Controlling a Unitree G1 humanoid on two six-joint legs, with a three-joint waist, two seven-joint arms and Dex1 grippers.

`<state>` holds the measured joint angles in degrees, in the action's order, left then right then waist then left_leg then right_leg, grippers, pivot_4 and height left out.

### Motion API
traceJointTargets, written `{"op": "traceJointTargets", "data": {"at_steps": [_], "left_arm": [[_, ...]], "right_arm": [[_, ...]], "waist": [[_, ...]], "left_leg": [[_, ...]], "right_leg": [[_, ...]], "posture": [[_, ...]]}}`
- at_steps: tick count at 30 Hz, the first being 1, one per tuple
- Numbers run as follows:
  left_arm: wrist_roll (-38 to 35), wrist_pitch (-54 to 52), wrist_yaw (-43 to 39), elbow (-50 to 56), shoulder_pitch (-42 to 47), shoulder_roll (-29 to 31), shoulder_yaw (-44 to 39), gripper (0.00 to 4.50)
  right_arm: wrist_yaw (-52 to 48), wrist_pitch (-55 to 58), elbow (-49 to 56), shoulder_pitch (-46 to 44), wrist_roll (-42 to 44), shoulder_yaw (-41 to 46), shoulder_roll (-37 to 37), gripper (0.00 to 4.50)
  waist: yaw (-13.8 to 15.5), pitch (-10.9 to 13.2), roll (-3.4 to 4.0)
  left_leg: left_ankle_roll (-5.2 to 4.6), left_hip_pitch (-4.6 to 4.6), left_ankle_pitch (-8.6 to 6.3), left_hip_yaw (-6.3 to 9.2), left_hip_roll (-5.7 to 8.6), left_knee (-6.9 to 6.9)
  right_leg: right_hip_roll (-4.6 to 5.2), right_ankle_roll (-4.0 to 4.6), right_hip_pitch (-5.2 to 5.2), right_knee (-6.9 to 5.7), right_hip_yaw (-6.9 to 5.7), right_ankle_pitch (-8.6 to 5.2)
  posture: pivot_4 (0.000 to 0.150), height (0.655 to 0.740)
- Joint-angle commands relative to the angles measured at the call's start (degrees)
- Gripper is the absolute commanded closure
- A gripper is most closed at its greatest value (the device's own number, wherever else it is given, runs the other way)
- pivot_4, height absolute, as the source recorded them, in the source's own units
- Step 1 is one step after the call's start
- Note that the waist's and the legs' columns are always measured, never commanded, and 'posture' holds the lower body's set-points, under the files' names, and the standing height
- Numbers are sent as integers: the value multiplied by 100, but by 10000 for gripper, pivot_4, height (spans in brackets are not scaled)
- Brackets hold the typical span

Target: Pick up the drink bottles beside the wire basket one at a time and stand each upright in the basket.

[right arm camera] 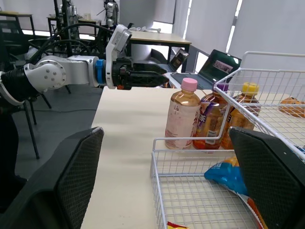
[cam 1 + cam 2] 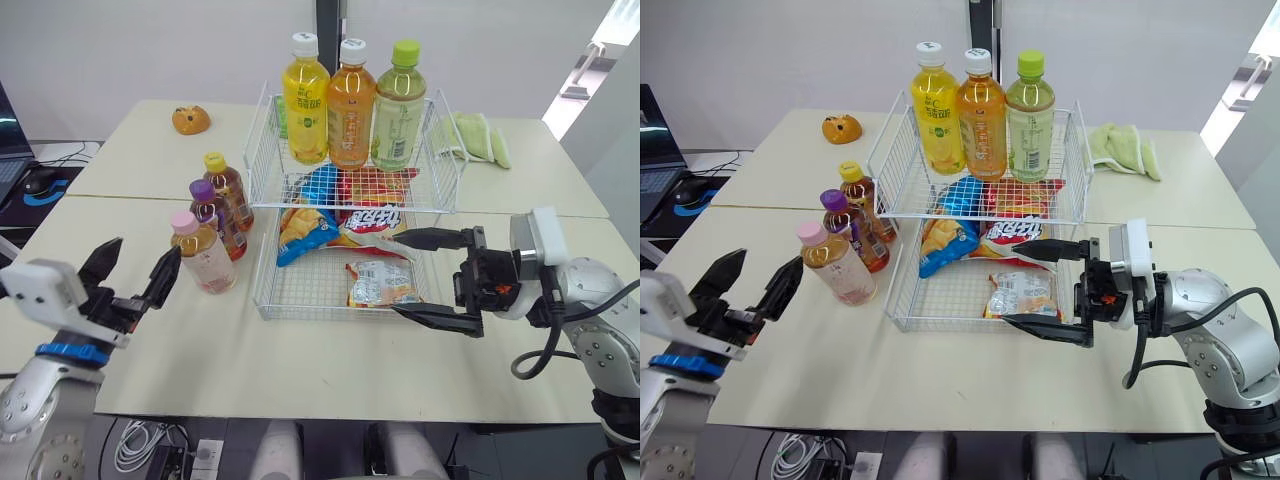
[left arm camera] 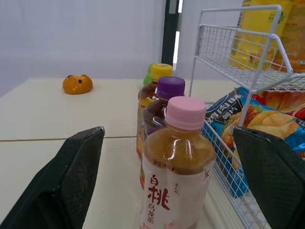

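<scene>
**Surface finishes**

White wire basket [image 2: 258,165]: smooth coated metal. Clear plastic drink bottle with pink cap [image 2: 205,262]: glossy, highlights on shoulder. Crinkled foil snack bags [image 2: 380,285]: shiny. Cream tabletop [image 2: 300,365]: matt, smooth. Pale green cloth [image 2: 480,138]: soft, nubbly.

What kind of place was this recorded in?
Probably an office or lab workroom: pale tables pushed together, an open laptop on a nearby desk, blinds at the windows, and cables on the floor.

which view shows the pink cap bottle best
The left wrist view: the pink-capped bottle stands close up, cap and label plain. Both eye views show it whole but far smaller, left of the wire basket. The right wrist view shows it beyond the basket's corner.
</scene>
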<state>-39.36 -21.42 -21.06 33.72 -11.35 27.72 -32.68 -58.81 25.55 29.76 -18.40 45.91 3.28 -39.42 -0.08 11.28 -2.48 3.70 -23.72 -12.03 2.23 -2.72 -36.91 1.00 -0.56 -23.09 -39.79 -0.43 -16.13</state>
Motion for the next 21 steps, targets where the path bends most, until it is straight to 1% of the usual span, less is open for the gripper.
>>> {"op": "traceJointTargets", "data": {"at_steps": [1,7,12,16,21], "left_arm": [[115,-93,115,10,265,137,175,483],[297,-507,373,-192,811,338,473,483],[384,-774,470,-260,1164,395,729,483],[469,-939,475,-347,1374,444,897,483],[585,-1085,477,-466,1494,500,915,483]], "right_arm": [[100,22,190,-47,81,133,-22,0],[203,69,237,-43,63,118,-41,0],[260,96,282,-54,81,137,-29,0],[300,109,302,-65,78,132,-25,0],[366,131,352,-36,99,152,-30,0]], "waist": [[-1,0,0],[-1,0,1],[0,0,1],[-1,0,1],[-1,0,2]], "left_leg": [[0,0,0,-1,0,0],[0,-1,0,1,0,1],[0,-3,0,2,0,1],[0,-3,0,2,0,2],[0,-4,0,2,0,2]], "right_leg": [[0,0,0,0,1,0],[0,-1,-1,1,-1,0],[0,0,-1,1,-2,1],[0,-1,-1,1,-2,1],[0,-1,-1,1,-2,0]], "posture": [[1500,7400],[1500,7400],[1500,7400],[1500,7400],[1500,7400]]}}
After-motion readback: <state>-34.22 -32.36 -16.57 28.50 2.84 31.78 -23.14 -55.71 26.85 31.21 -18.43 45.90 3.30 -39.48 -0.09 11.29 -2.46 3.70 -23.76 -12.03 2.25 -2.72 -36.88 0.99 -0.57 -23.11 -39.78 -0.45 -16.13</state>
